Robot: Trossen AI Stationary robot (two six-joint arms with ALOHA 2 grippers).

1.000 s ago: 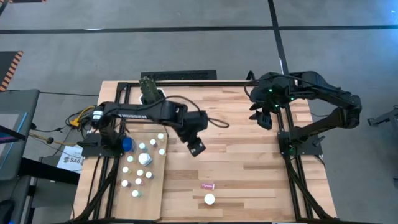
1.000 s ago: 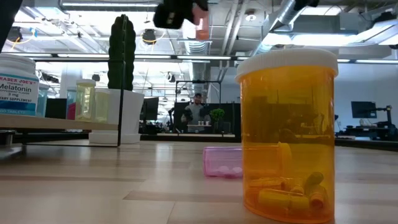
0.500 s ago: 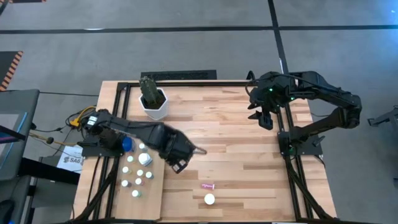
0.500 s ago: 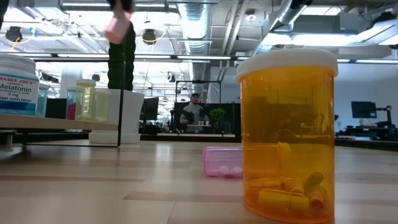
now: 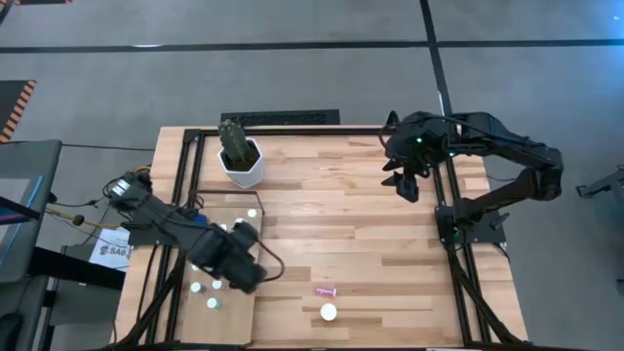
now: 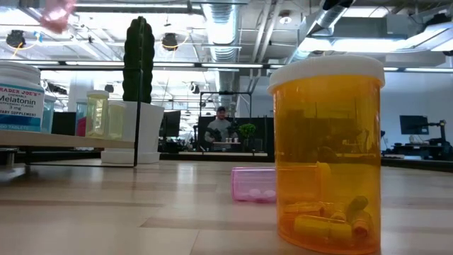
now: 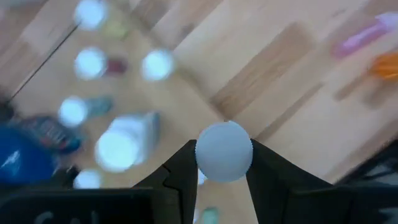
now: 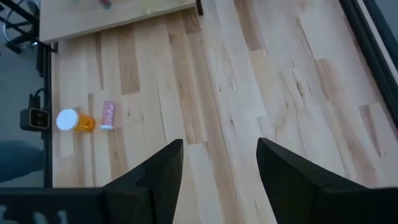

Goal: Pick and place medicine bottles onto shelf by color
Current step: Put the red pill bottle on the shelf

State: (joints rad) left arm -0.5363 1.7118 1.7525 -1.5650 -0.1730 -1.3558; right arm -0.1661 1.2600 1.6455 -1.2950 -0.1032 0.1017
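My left gripper (image 5: pixel 242 275) is over the pale shelf board (image 5: pixel 234 317) at the table's left and is shut on a pink bottle with a white cap (image 7: pixel 224 151). The bottle shows high at the left of the low view (image 6: pixel 56 13). Several white-capped bottles (image 5: pixel 213 303) stand on the shelf. An amber bottle (image 5: pixel 329 312) stands upright on the table near its front edge (image 6: pixel 325 152). A pink bottle (image 5: pixel 326 291) lies on its side beside it (image 6: pixel 253 184). My right gripper (image 5: pixel 405 185) is open and empty above the table's far right (image 8: pixel 217 168). My left gripper pinches the pink bottle between its two fingers (image 7: pixel 183 171), which stand on opposite sides of its top at the white cap (image 7: pixel 214 171). The fingers come from above, pointing down. The bottle is lifted clear above the shelf, its cap toward the wrist.
A white hexagonal pot with a cactus (image 5: pixel 241 161) stands at the far left. A big blue bottle (image 5: pixel 200 226) stands at the shelf's far left corner. Bare plank tabletop (image 5: pixel 370 244) lies between the two arms.
My left gripper has gone from above the table's middle toward the left and near edges and now hangs over the shelf. It stays shut on the pink bottle, which has travelled with it, clear of the table.
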